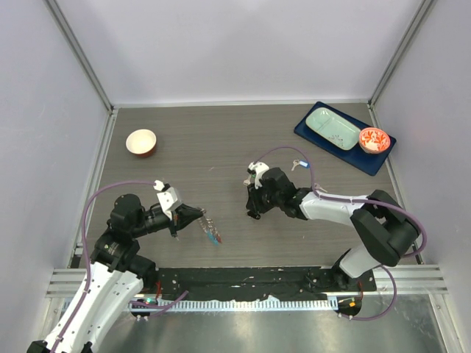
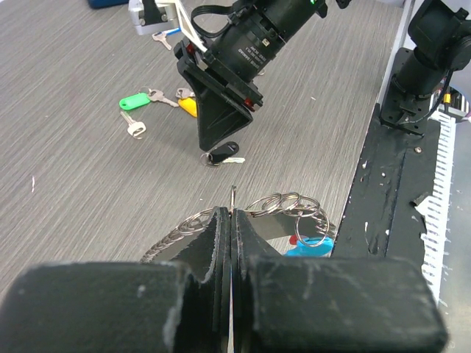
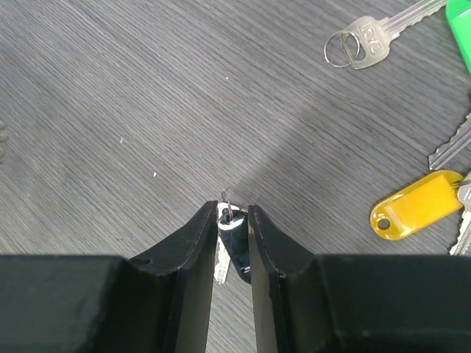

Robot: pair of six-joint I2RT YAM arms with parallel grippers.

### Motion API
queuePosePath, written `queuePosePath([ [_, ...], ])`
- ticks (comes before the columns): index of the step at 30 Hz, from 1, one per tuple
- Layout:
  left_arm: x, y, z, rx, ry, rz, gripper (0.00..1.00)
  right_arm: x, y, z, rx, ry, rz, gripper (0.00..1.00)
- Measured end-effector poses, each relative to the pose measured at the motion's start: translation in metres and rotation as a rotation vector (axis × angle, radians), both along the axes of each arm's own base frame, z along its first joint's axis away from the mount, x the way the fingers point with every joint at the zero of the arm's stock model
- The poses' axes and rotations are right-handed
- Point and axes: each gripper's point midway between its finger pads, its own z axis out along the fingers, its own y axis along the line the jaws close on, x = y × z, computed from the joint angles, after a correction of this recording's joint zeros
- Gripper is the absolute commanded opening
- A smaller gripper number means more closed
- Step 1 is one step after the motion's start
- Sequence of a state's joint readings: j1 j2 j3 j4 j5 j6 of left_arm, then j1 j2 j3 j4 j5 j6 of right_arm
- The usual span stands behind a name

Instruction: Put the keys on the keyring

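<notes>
A: Item one, and its place?
B: Small black-headed silver metal key (image 3: 234,248) with a thin wire loop at its head. It is between the part-open fingers of the right gripper (image 3: 232,215), low over the grey wood-grain surface (image 3: 110,110); cannot tell whether it touches

A: Item two?
B: Grey metal chain keyring (image 2: 283,204) with split rings and a bright blue strap. It hangs from the left gripper (image 2: 230,215), whose fingers are pressed together on a thin wire of it. It is near item one, but apart from it

A: Handling note for the step?
B: Judged: carry the key to the ring. Lift the key clear, with the pinch on the head only and the loop exposed, then meet the open end of a ring squarely and slowly. The left arm should hold the ring steady. The loop is tiny, and a slack pinch could let the key swivel

A: Heading of item one?
B: In the left wrist view the long axis is nearly level, with the head and loop to the left and the blade to the right

A: Remainder?
B: Green-tagged key (image 2: 134,100), yellow-tagged key (image 3: 416,213) and plain silver key (image 3: 364,45), all loose on the surface beyond the right gripper
</notes>
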State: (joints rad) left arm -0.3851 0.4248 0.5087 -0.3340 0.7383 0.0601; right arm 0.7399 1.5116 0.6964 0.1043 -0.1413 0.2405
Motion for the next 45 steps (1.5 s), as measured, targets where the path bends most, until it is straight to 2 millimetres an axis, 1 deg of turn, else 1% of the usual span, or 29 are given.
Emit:
queuePosePath([
  [5,0.001,0.0,0.0,0.001,0.0,0.005,0.0,-0.001,0.002,-0.009,-0.01,0.026,0.019,0.29],
  [15,0.001,0.0,-0.001,0.003,0.005,0.005,0.0,-0.004,0.004,-0.012,-0.005,0.044,0.04,0.29],
  [23,0.001,0.0,-0.001,0.004,0.006,0.005,0.0,-0.008,0.004,-0.021,-0.016,0.065,0.062,0.26],
  [27,0.001,0.0,-0.002,0.004,0.007,0.005,0.0,-0.008,0.007,-0.022,-0.008,0.065,0.073,0.25],
  [28,0.001,0.0,-0.002,0.004,0.007,0.005,0.0,-0.008,0.007,-0.022,-0.006,0.064,0.075,0.22],
  [32,0.002,0.0,-0.002,0.005,0.009,0.004,0.0,-0.008,0.008,-0.022,-0.003,0.064,0.079,0.22],
  [35,0.002,0.0,-0.002,0.005,0.009,0.004,0.0,-0.007,0.009,-0.023,-0.002,0.06,0.082,0.19],
  [36,0.002,0.0,-0.002,0.005,0.009,0.004,0.0,-0.007,0.009,-0.023,-0.001,0.06,0.083,0.15],
  [39,0.002,0.0,-0.002,0.005,0.009,0.004,0.0,-0.007,0.009,-0.023,-0.002,0.054,0.09,0.08],
  [41,0.002,0.0,-0.002,0.005,0.009,0.004,0.0,-0.007,0.009,-0.023,-0.004,0.05,0.094,0.05],
  [42,0.002,0.0,-0.002,0.005,0.009,0.004,0.0,-0.007,0.009,-0.023,-0.004,0.049,0.096,0.01],
  [45,0.002,0.0,-0.002,0.005,0.009,0.004,0.0,-0.007,0.01,-0.022,-0.003,0.046,0.103,0.01],
])
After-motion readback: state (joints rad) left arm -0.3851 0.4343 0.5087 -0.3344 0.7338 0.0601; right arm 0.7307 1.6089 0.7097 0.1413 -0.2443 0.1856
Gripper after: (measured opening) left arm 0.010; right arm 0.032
